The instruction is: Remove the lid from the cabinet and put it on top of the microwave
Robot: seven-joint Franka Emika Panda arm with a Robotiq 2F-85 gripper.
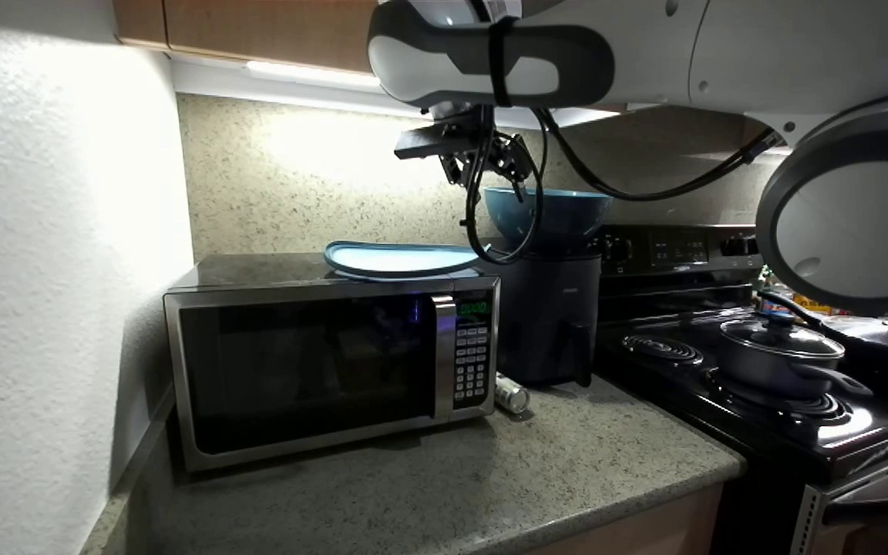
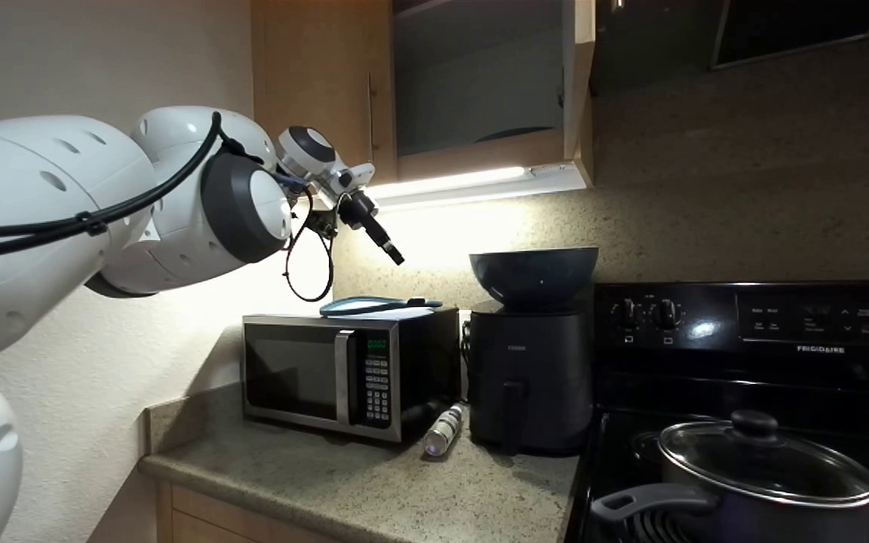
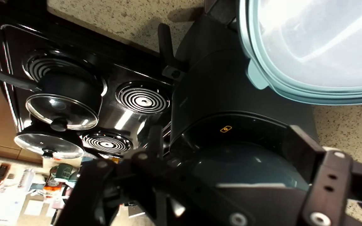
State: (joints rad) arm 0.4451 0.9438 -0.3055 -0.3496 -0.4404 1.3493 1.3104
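Countertop point(image 1: 413, 486): speckled, well below gripper point(image 3: 224, 128).
Gripper: spread wide, holding nothing, tilted downward.
Lid point(image 1: 405, 260): lying on top of microwave point(image 1: 305, 378), below gripper.
Cabinet point(image 2: 314, 75): higher than gripper, open at one section.
Blue bowl point(image 2: 534, 275): lower than gripper, on dark appliance point(image 2: 529, 366).

arm point(image 2: 178, 234) outstretched, gripper point(image 3: 225, 135) angled downward, fingers point(image 3: 306, 145) wide apart

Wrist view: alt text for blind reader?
A blue-rimmed translucent lid fills the upper right, apart from the open pincer at bottom. Centre, a blue bowl tops a black air fryer; left, lidded pans stand on a coil stove.
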